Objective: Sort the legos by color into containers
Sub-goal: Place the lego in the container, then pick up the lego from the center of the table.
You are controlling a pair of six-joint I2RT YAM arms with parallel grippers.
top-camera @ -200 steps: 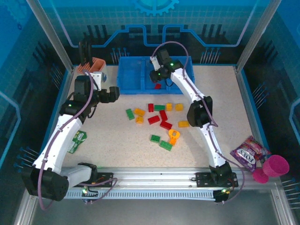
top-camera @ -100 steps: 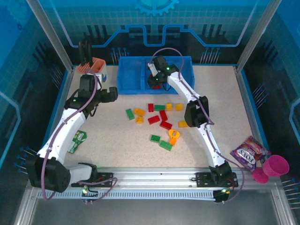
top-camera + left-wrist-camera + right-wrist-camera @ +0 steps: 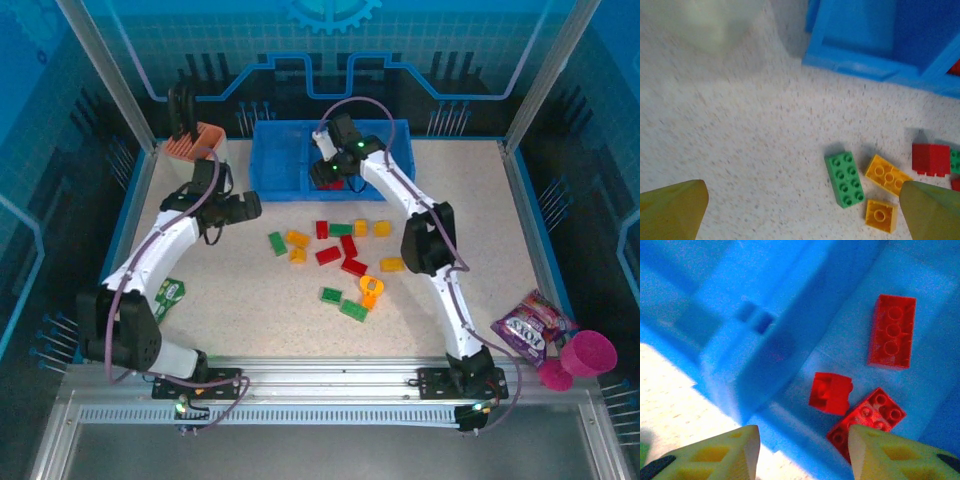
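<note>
Legos point(image 3: 892, 332) in the blue tray point(image 3: 730, 370) are red with round studs.

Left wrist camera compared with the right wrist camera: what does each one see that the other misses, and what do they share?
Left wrist view: a green brick, two yellow-orange bricks and a red brick loose on the table. Right wrist view: three red bricks lying inside a compartment. Both: the blue tray and a patch of speckled table.
</note>
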